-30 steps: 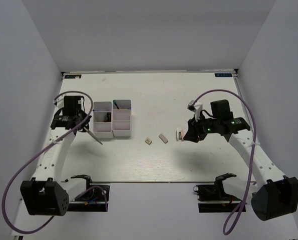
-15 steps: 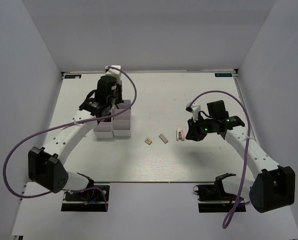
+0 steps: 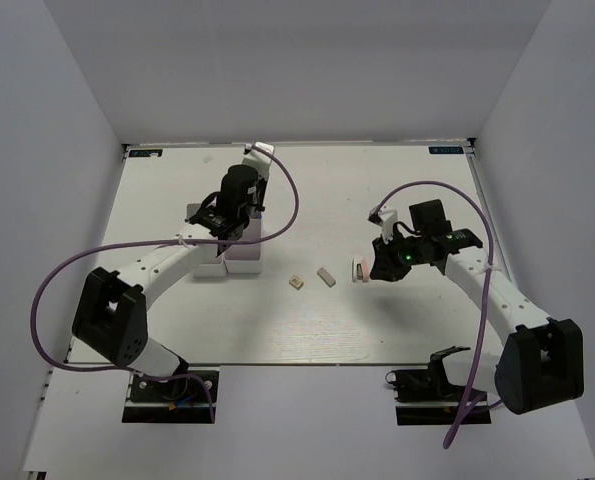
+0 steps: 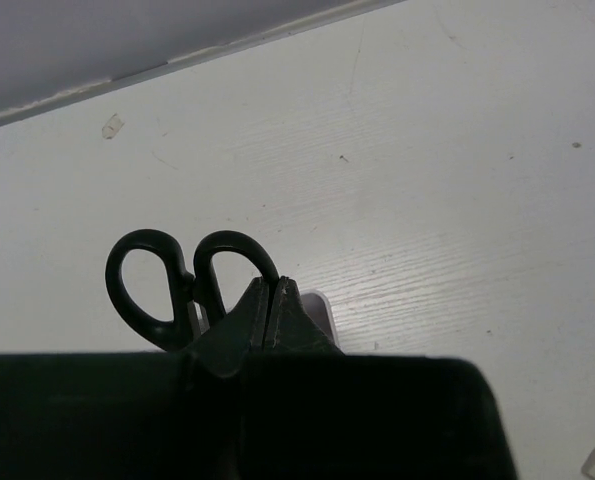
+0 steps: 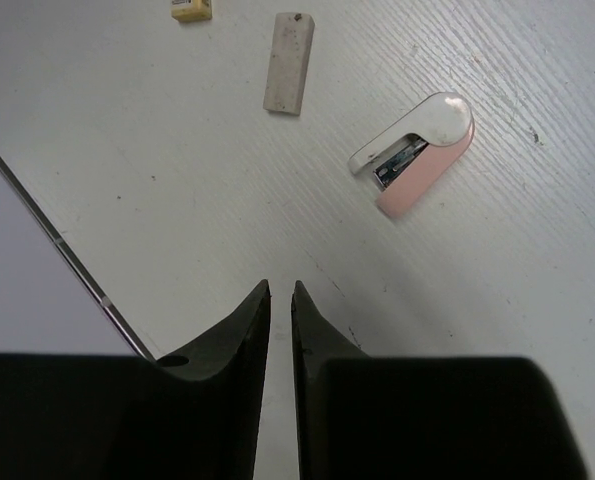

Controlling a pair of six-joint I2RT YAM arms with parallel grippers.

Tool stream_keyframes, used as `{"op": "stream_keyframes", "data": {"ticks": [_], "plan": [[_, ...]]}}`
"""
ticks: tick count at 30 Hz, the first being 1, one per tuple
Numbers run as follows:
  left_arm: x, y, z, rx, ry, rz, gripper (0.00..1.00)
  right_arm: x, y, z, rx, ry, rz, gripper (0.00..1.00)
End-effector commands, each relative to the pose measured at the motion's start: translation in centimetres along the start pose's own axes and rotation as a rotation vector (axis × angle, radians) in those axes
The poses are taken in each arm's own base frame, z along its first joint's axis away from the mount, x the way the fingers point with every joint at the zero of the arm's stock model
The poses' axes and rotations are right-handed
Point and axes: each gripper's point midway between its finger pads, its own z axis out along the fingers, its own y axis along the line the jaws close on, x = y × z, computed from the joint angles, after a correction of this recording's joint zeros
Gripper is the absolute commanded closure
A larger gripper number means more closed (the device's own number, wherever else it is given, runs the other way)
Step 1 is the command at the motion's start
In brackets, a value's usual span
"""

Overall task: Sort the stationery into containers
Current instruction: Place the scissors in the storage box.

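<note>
Left gripper (image 4: 270,292): I read the fingers as clenched on the scissors (image 4: 185,290), whose black loops jut past the tips on the left. It hangs over the bins (image 3: 245,262), and the arm hides most of the block. On the table (image 3: 377,190), mid-field, lie a small yellow eraser (image 3: 296,283), then a beige eraser (image 3: 326,276), well apart from the bins. Next is a pink-white item (image 5: 414,155), lying flat. Right gripper (image 5: 279,292): just beside that item, fingers nearly together, holding nothing.
</note>
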Motion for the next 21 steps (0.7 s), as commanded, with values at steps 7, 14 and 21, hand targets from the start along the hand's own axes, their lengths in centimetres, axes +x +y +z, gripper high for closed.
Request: {"op": "stream_keyframes", "data": {"ticks": [7,14,21], "plan": [[-1.0,-1.4,0.1,0.003,-0.102,0.034,1.0,0.2,0.0,0.4,-0.028,-0.007,-0.031,0.79],[0.9,-1.4,-0.7,-0.013,-0.09,0.045,0.92,0.2,0.2,0.5,-0.037,-0.007,-0.038,0.5],[1.0,-1.3,-1.3,-0.026,-0.095,0.039,0.62,0.4,0.0,0.5,-0.03,-0.001,-0.041,0.4]]}}
